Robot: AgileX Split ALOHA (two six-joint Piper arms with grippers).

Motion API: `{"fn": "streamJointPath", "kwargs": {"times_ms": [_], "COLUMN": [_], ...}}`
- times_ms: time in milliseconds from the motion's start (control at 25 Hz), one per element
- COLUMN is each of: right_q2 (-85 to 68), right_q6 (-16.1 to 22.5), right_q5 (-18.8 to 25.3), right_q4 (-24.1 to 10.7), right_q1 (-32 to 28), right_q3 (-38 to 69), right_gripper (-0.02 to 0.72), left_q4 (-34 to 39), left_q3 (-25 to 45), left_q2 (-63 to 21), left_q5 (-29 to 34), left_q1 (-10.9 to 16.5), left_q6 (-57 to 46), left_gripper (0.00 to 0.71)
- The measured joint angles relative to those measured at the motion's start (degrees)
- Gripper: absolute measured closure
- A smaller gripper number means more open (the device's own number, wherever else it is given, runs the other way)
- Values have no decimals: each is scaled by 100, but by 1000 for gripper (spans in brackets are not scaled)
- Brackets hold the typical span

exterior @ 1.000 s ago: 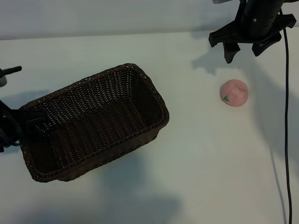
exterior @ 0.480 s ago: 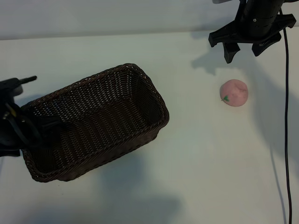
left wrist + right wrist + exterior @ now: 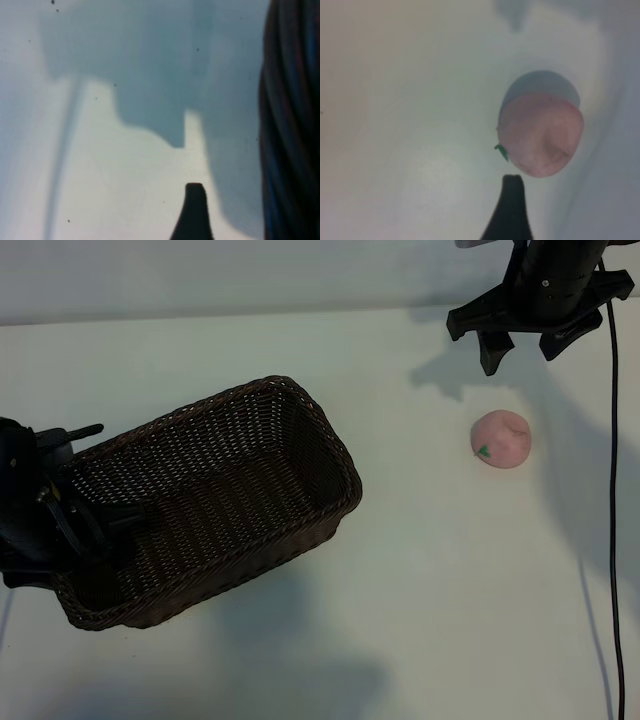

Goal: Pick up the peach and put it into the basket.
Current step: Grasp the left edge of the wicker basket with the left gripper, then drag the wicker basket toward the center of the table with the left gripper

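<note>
The peach (image 3: 501,439), small, pale pink and with a green leaf mark, lies on the white table at the right, well apart from the basket. The dark brown wicker basket (image 3: 300,400) stands left of centre and holds nothing. My right gripper (image 3: 522,348) hangs open behind and above the peach without touching it. In the right wrist view one dark fingertip (image 3: 512,182) shows just short of the peach (image 3: 540,134). My left gripper (image 3: 95,525) is open at the basket's left end, with one finger reaching inside. The left wrist view shows a fingertip (image 3: 195,192) beside the basket wall (image 3: 292,125).
A black cable (image 3: 613,490) hangs from the right arm down the right edge of the view. The white table (image 3: 450,590) runs bare in front of the peach and between the peach and the basket.
My left arm has come in from the left edge and forward onto the basket's left end. The right gripper, the peach and the basket have stayed where they were.
</note>
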Motion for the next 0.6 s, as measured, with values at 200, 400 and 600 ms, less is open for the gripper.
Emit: {"fn": "streamJointPath", "kwargs": {"times_ms": [200, 400, 600], "right_q2": [0, 0, 0], "right_q6": [0, 5, 5], "right_q5": [0, 0, 0], "right_q4": [0, 6, 11], "right_q1": [0, 0, 0], "right_q3": [0, 0, 0], "right_gripper": [104, 104, 104], "left_q4": [24, -47, -65], "left_q3": [168, 263, 263], "left_q2": [0, -21, -21], "left_q5": [-261, -517, -535], "left_q1": [0, 6, 6], "left_q6": [-72, -213, -213], "left_gripper": [320, 440, 448]}}
